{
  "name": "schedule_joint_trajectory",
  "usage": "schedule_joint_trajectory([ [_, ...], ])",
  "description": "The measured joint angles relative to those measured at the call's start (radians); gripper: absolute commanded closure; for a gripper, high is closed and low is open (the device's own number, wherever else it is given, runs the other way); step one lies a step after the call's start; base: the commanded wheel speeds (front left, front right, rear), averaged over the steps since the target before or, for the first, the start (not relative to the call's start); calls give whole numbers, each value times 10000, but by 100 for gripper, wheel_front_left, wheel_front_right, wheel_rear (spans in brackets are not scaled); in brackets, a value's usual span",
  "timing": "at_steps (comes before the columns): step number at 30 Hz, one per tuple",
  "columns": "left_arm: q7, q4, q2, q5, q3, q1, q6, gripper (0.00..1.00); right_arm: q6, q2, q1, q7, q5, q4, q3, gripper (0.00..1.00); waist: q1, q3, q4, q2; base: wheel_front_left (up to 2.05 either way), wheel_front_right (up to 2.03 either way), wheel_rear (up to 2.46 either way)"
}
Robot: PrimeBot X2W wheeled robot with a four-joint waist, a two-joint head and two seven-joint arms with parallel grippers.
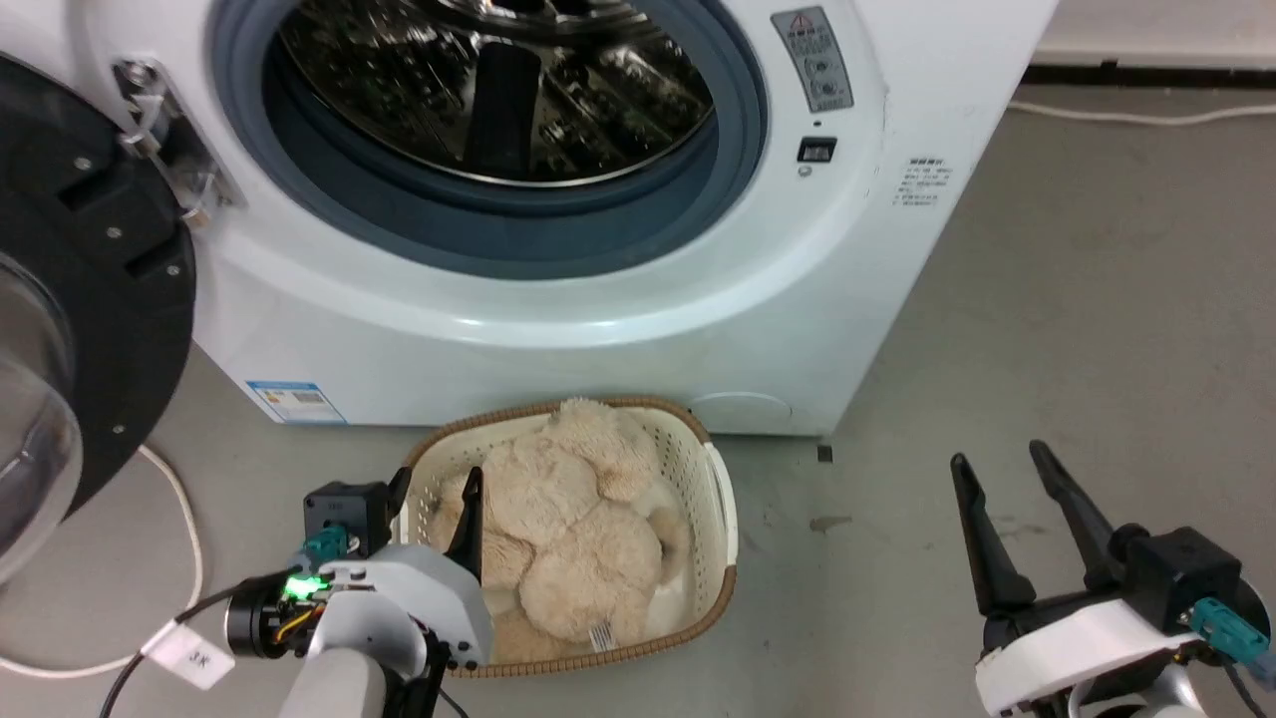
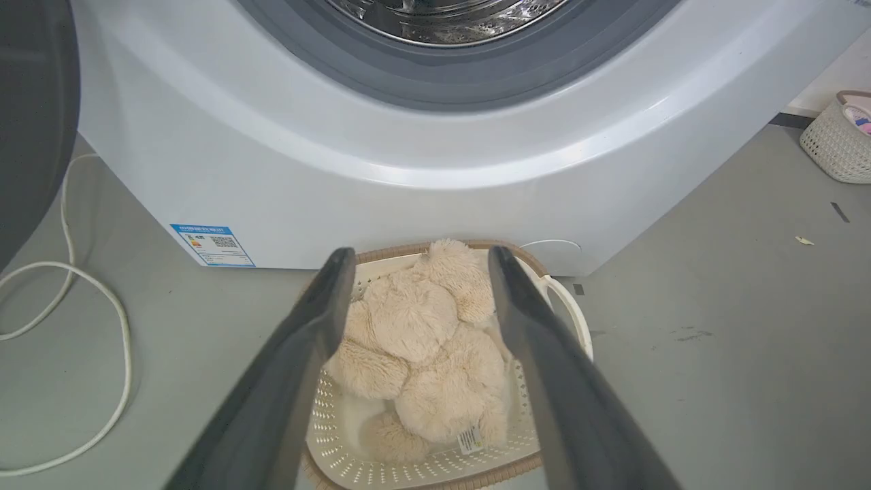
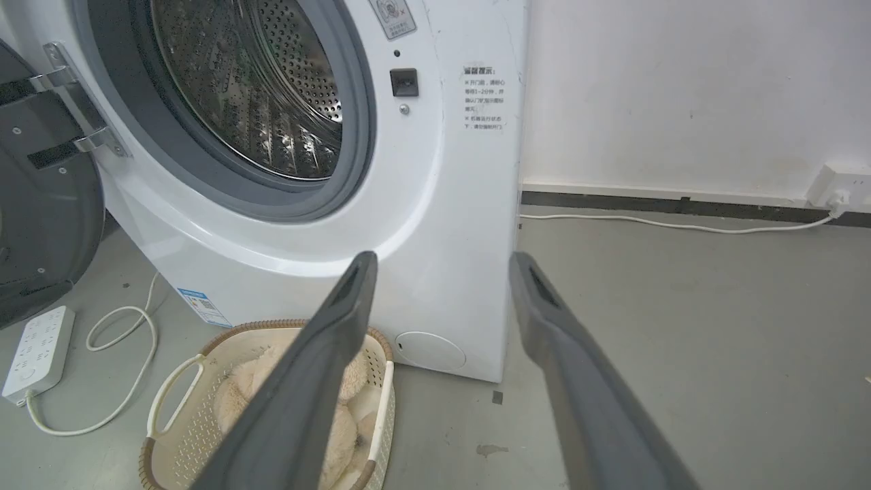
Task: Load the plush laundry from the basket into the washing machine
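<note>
Head view | left fingers [image 1: 469, 524] spread by plush laundry [image 1: 568, 519] | right fingers [image 1: 982, 553] spread | blue sticker [image 1: 294, 401] illegible

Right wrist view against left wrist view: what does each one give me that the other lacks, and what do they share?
Right wrist adds: a white power strip on the floor, a wall socket, the door hinge. Left wrist adds: the white tag on the plush laundry, a second basket far off. Shared: the washing machine, the basket holding the plush laundry, a blue label.
</note>
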Motion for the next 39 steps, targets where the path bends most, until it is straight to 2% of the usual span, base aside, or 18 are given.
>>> schedule_joint_trajectory([
  [15,633,1908,88,-635,-228,-1569,8,0,-2,0,-313,-320,403,-755,63,0,0,1506,-315,0,0,0,0],
  [27,1097,3586,180,-1317,-397,-3064,393,0,-2,0,-415,-606,894,-1442,174,0,-1,2995,-671,0,0,0,0],
  [28,1243,4033,251,-1488,-464,-3520,460,0,-2,0,-431,-694,1062,-1605,169,0,-1,3447,-802,0,0,0,0],
  [39,1494,5160,616,-1854,-756,-4726,506,0,-2,0,-533,-903,1522,-2046,203,0,-1,4758,-1191,0,0,0,0],
])
